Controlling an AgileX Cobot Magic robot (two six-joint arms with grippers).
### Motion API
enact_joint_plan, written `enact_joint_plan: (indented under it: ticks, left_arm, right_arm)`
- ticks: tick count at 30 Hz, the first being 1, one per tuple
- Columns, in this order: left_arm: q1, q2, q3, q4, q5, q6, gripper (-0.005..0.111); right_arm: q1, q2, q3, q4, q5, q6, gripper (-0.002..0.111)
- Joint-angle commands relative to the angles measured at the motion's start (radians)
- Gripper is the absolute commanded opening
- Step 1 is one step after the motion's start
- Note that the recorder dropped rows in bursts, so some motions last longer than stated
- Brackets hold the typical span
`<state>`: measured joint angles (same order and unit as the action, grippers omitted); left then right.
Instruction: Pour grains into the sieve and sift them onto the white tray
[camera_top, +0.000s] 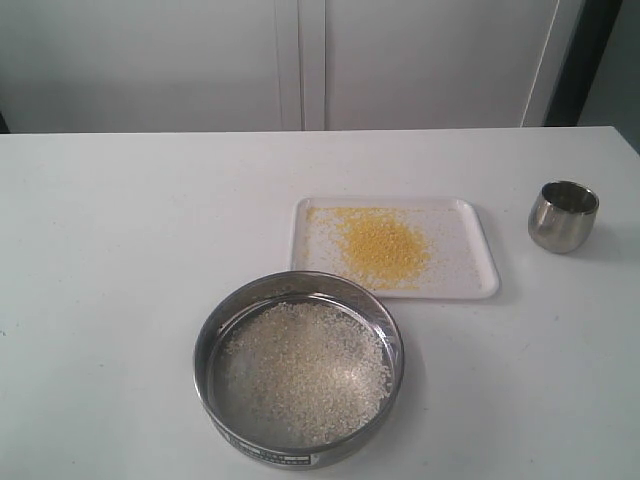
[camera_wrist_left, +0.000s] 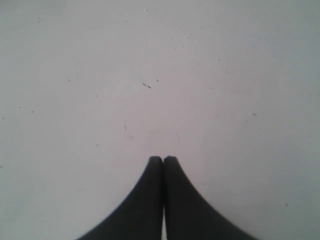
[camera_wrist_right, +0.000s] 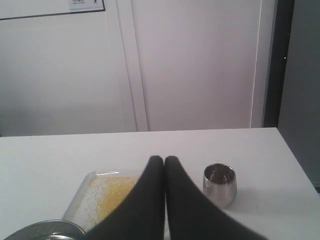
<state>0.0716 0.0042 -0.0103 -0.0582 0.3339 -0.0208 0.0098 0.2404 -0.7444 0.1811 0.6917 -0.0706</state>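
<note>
Near the tabletop's (camera_top: 100, 250) front edge, whitish grains (camera_top: 305, 370) are held in the sieve (camera_top: 270, 450); yellow grains (camera_top: 385, 245) are spread on the white tray (camera_top: 470, 255) just beyond; the left gripper (camera_wrist_left: 163, 159) and right gripper (camera_wrist_right: 164, 159) are closed tight, empty.

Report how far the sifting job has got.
Done, it seems: yellow grains lie on the white tray, whitish grains lie in the sieve, set down on the table, and the steel cup stands upright. In hand: nothing; the left tool and right tool are shut and empty. Left: apparently nothing.
</note>
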Motion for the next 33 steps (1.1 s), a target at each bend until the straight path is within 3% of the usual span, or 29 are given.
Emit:
enact_joint_plan:
  ticks: [1,33]
  left_arm:
    - [0.001,-0.004,0.010,-0.008,0.002,-0.001,0.000]
    - [0.001,-0.004,0.010,-0.008,0.002,-0.001,0.000]
  right_arm:
    - [0.002,-0.040,0.008,-0.002,0.001,0.001,0.000]
    - [0.002,-0.232,0.199,-0.060,-0.059,0.001,0.000]
